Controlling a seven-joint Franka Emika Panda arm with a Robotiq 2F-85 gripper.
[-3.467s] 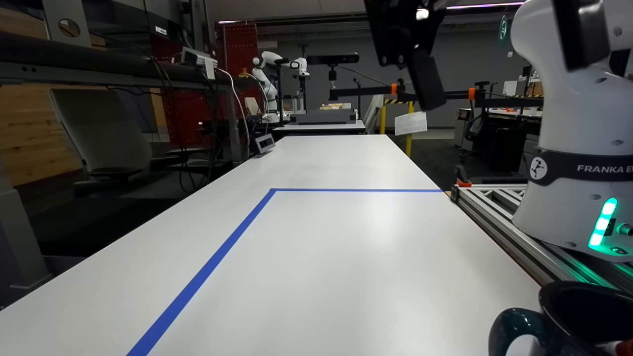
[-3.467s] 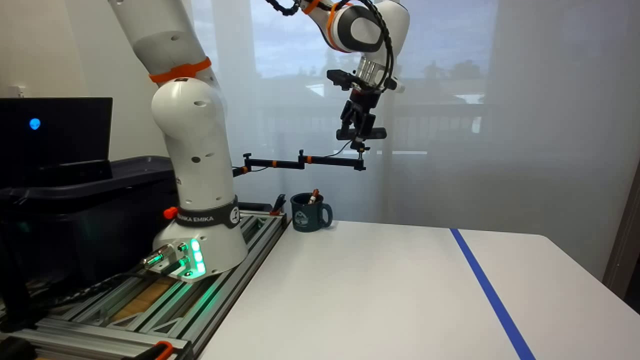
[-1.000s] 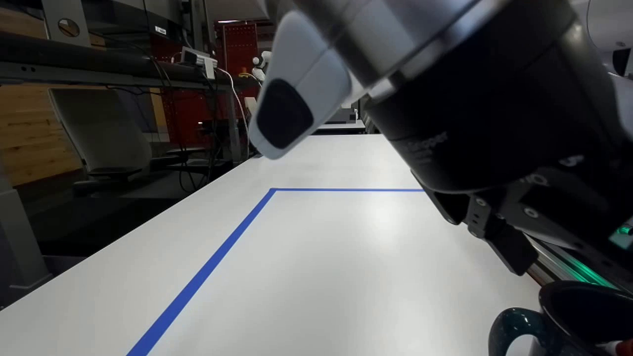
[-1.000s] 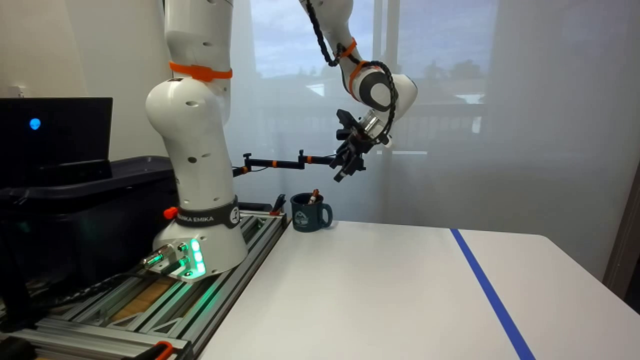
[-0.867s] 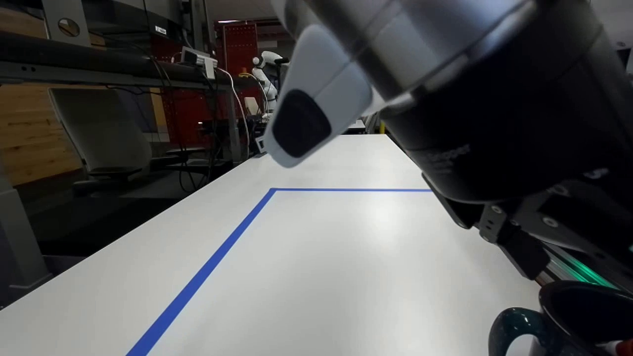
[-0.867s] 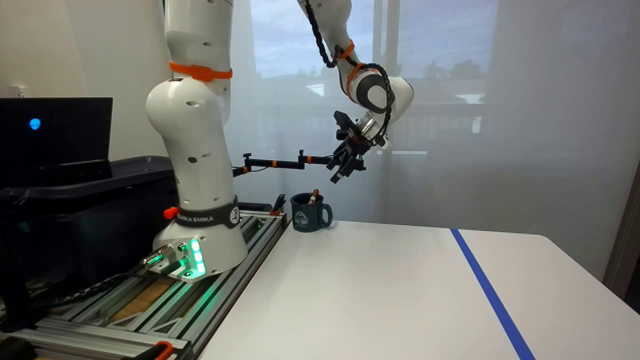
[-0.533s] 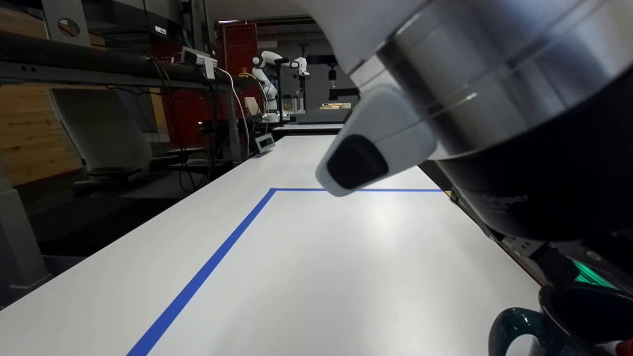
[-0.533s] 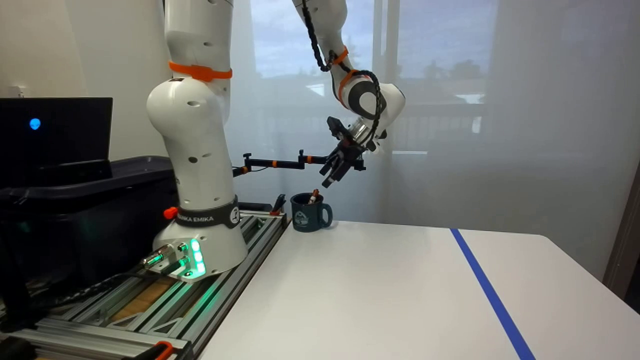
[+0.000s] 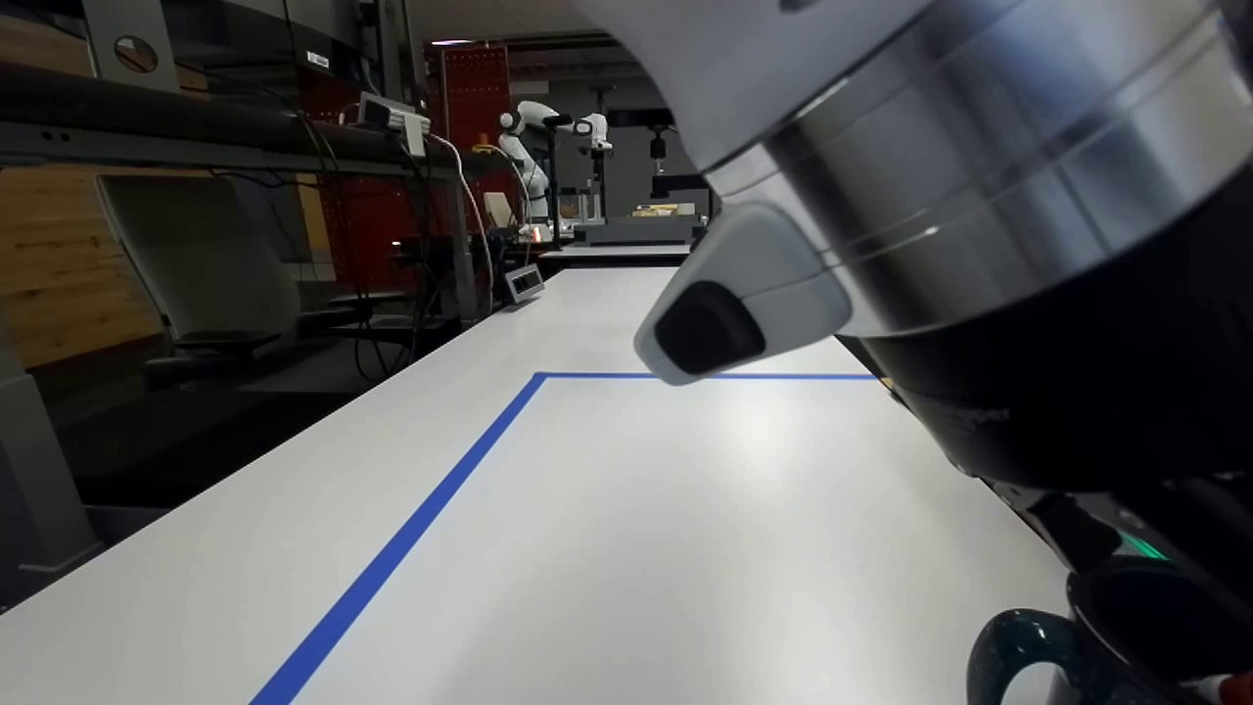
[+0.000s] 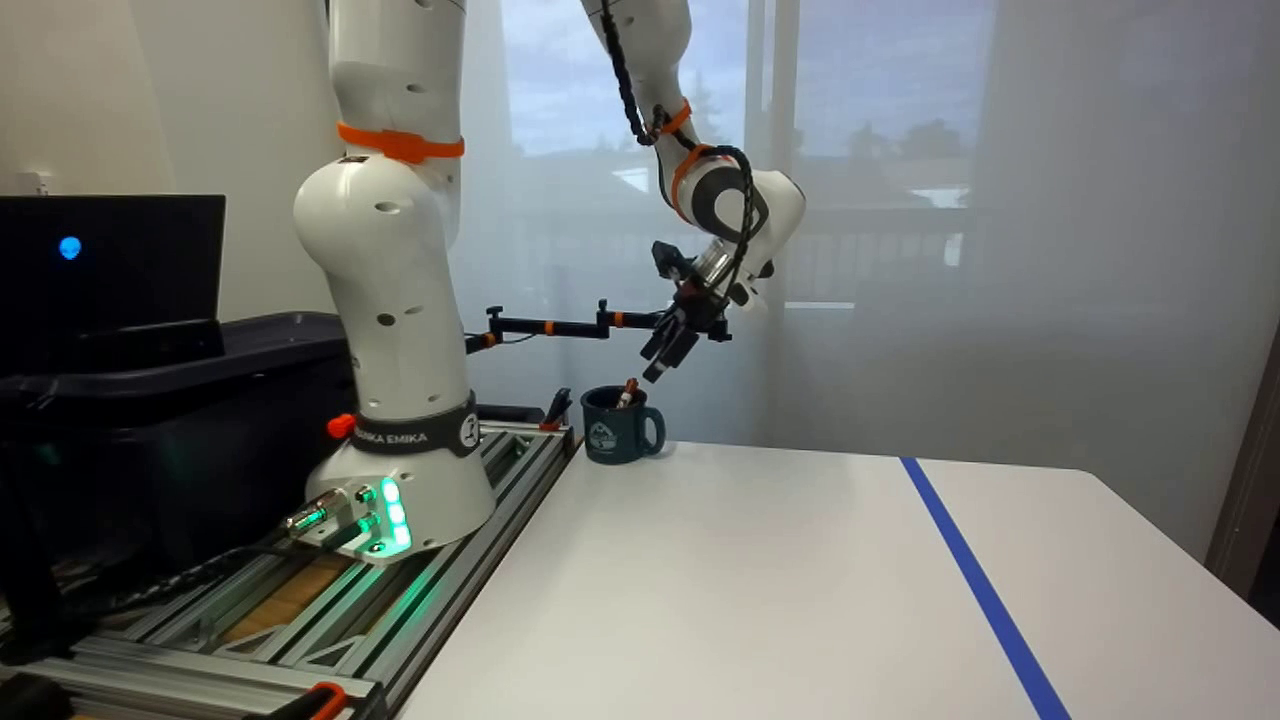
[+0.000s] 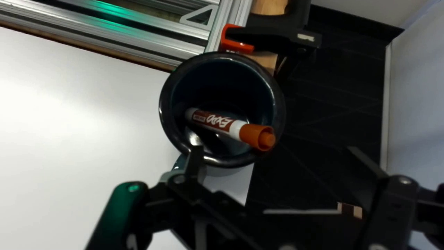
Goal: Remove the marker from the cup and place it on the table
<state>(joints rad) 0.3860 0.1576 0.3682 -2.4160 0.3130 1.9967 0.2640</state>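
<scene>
The marker has an orange-brown cap and a white body with an EXPO label. It leans inside the dark green cup in the wrist view [image 11: 218,121], cap end at the rim; the cap also shows in both exterior views [image 10: 630,388] [image 9: 1235,687]. The cup stands upright at the table's corner in both exterior views [image 10: 612,440] [image 9: 1028,632] and fills the middle of the wrist view [image 11: 165,104]. My gripper [image 11: 275,151] is open and empty, with the cap between its fingertips in the picture. It hangs tilted just above the cup [image 10: 655,366]. The table is white [image 10: 800,580].
A black and red clamp [image 11: 239,41] sits on the aluminium rail [image 10: 520,530] beside the cup. The table edge runs close by the cup, with dark floor [image 11: 319,128] beyond. A black jointed boom [image 10: 560,328] stands behind. Blue tape [image 10: 985,590] crosses the table.
My gripper has come down from high above the table, tilted, and moved toward the cup, with a small move in the last half second. Cup and marker have not moved.
</scene>
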